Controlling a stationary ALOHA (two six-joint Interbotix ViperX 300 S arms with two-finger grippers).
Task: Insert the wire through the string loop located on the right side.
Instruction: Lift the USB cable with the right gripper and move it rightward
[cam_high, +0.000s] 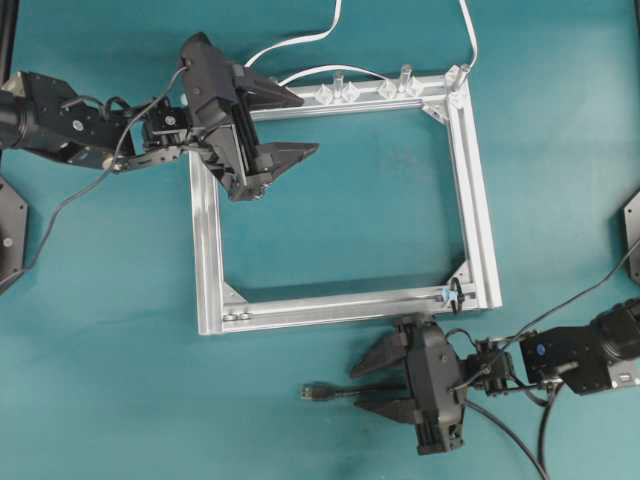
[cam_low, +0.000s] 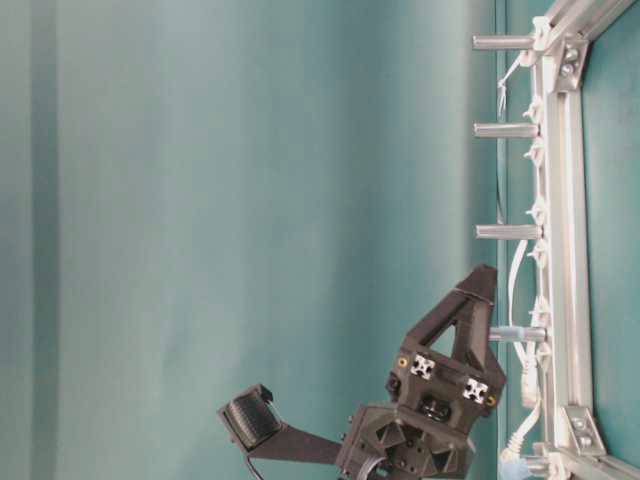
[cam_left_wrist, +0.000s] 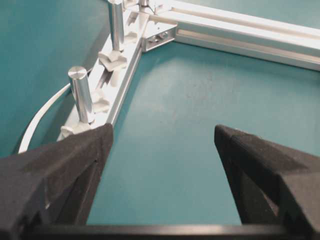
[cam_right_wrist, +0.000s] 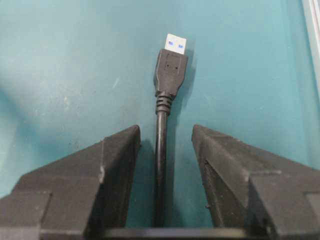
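Observation:
The wire (cam_high: 335, 393) lies on the teal table in front of the silver frame (cam_high: 205, 240), its black-and-silver plug (cam_high: 312, 392) pointing left. My right gripper (cam_high: 356, 388) is open and straddles the wire just behind the plug. In the right wrist view the wire (cam_right_wrist: 161, 150) runs between the fingers of the right gripper (cam_right_wrist: 166, 131) with a gap on each side, and the plug (cam_right_wrist: 170, 70) lies ahead of them. The string loop (cam_high: 452, 296) sits on the frame's near bar by the right corner. My left gripper (cam_high: 308, 124) (cam_left_wrist: 164, 129) is open and empty over the frame's top-left corner.
Clear clips with upright pegs (cam_high: 340, 93) line the frame's far bar, and white cables (cam_high: 300, 45) run off behind it. A thicker black robot cable (cam_high: 500, 425) trails from the right arm. In the table-level view, the left gripper's fingers (cam_low: 470, 310) stand beside the pegs (cam_low: 505, 130).

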